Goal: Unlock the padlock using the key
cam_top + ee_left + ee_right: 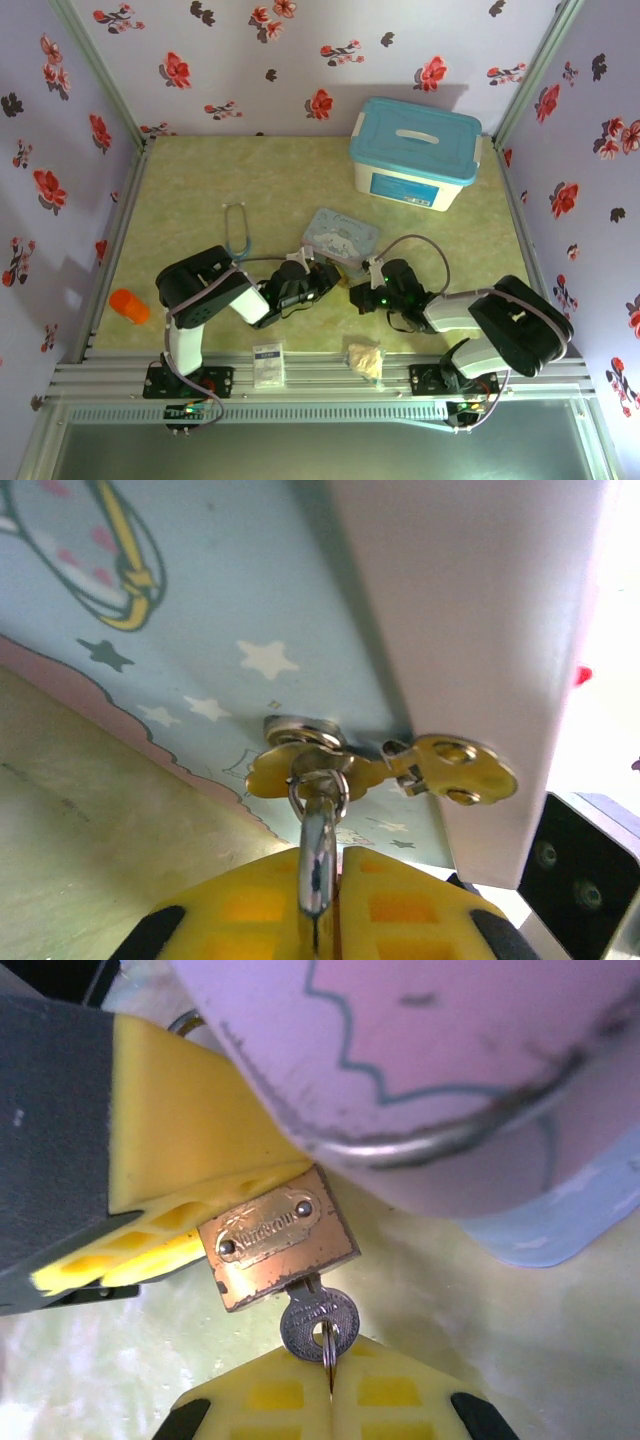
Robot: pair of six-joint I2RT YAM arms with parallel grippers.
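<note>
The brass padlock (275, 1235) hangs at the edge of the pastel cartoon tin (340, 235), its silver shackle (318, 855) threaded through the tin's gold hasp (300, 770). My left gripper (335, 852) is shut on the padlock, and one of its yellow fingers (180, 1160) shows beside the padlock's body. The key (318, 1320) sits in the keyhole at the padlock's bottom. My right gripper (330, 1355) is shut on the key's lower edge and the small ring through its hole. From above, the left gripper (325, 280) and the right gripper (360, 297) meet just in front of the tin.
A white box with a blue lid (415, 150) stands at the back right. A stethoscope-like loop (238, 230) lies left of the tin. An orange object (128, 305) is at the left edge. A white card (268, 365) and a tan wad (365, 358) lie near the front rail.
</note>
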